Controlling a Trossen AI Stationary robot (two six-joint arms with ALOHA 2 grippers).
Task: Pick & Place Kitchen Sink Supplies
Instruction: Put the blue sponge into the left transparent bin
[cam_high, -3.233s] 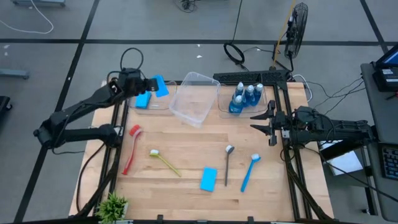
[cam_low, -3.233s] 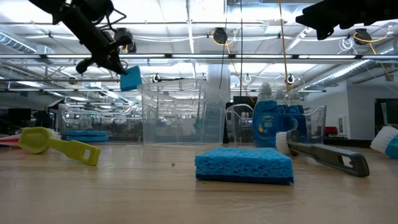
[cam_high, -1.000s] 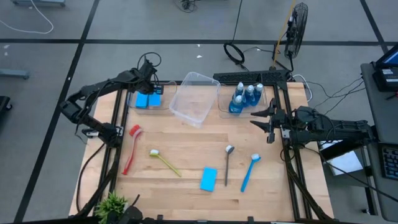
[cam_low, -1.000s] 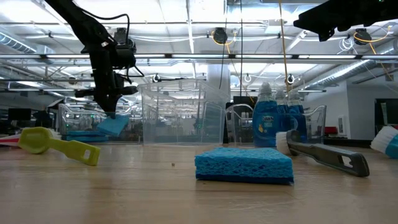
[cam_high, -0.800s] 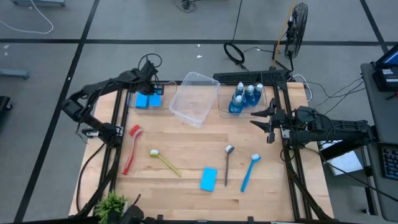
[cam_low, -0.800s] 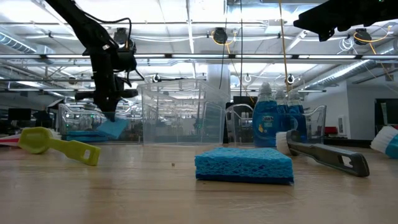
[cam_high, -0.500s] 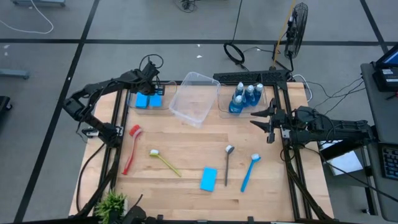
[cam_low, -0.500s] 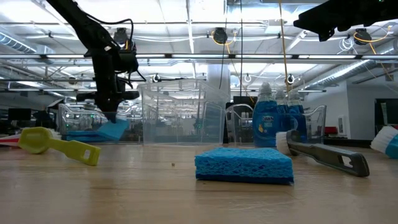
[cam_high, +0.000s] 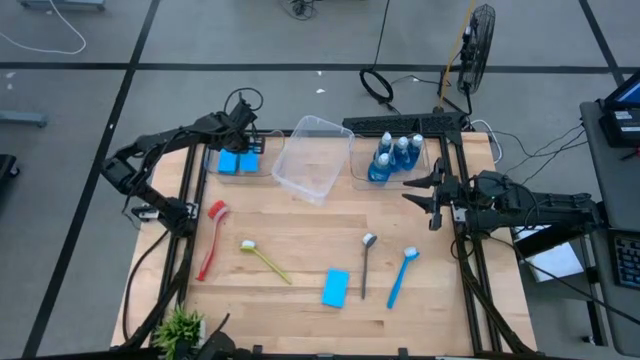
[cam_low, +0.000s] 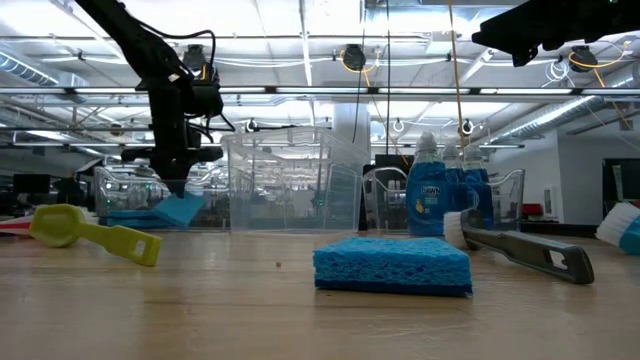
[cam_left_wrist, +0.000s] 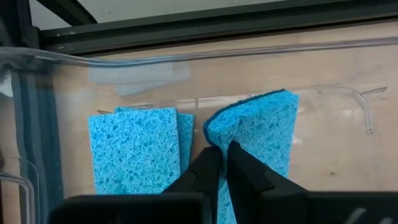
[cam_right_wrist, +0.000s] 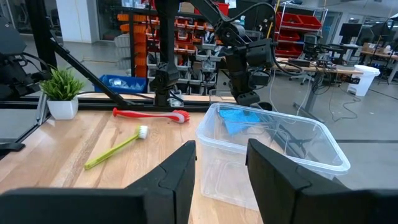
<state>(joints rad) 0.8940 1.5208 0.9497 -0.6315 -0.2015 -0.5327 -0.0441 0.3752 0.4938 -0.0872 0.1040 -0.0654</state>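
Lowered since three seconds ago, the left gripper (cam_high: 243, 142) reaches into the clear bin (cam_high: 262, 167) at the wooden table's (cam_high: 300, 240) far left. From table level, its sponge (cam_low: 181, 209) tilts just under the fingers. The left wrist view shows the fingertips (cam_left_wrist: 211, 163) nearly together, pinching that sponge's (cam_left_wrist: 261, 134) edge beside another sponge (cam_left_wrist: 134, 149). The right gripper (cam_right_wrist: 221, 180) waits, fingers apart, facing an empty bin (cam_right_wrist: 273, 155).

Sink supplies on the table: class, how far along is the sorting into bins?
Done: four bottles stand in the right bin, and one sponge lies in the left bin.
In hand: the left gripper pinches a second sponge inside that bin.
Left on the table: red brush, yellow brush, grey brush, blue brush, a third sponge.
The right gripper waits, open.
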